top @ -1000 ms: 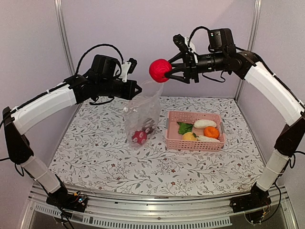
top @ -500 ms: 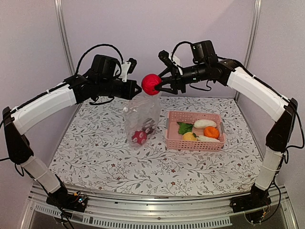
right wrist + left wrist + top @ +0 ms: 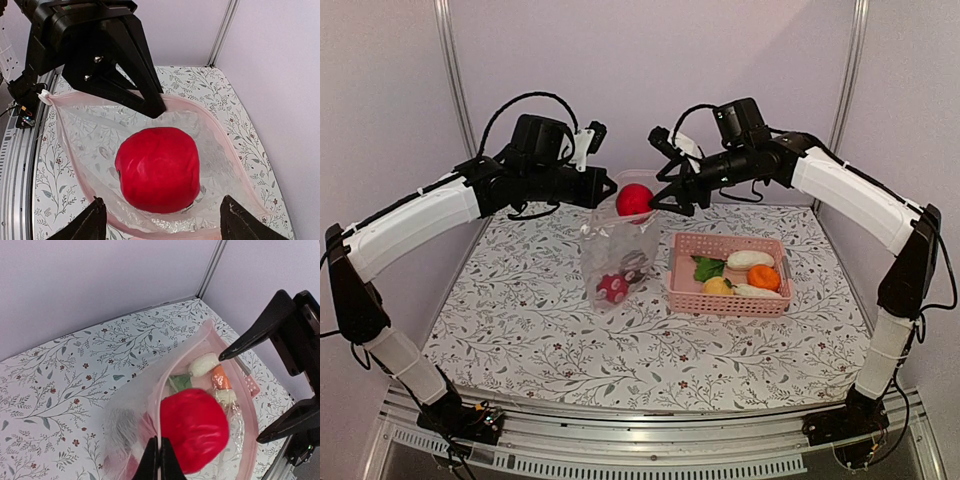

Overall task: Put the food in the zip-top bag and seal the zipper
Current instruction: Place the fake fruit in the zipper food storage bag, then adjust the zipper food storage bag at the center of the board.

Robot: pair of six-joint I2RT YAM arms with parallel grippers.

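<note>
Right wrist: red ball inside limp, probably slick zip-top bag; right gripper jaws apart, left gripper clamped on rim.

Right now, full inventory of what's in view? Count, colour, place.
bag: 1, clear, mid-table, held up by its rim
ball: 2, red; one at the bag mouth, one at the bag bottom
dark piece: 1, low in bag, unclear
basket: 1, pink, right of bag
leaf: 1, green, in basket
oblong: 2, white, in basket; second
orange piece: 1, in basket
yellow piece: 1, in basket
table: 1, floral cover
left pincer: shut on bag rim
right pincer: open, at bag mouth
</note>
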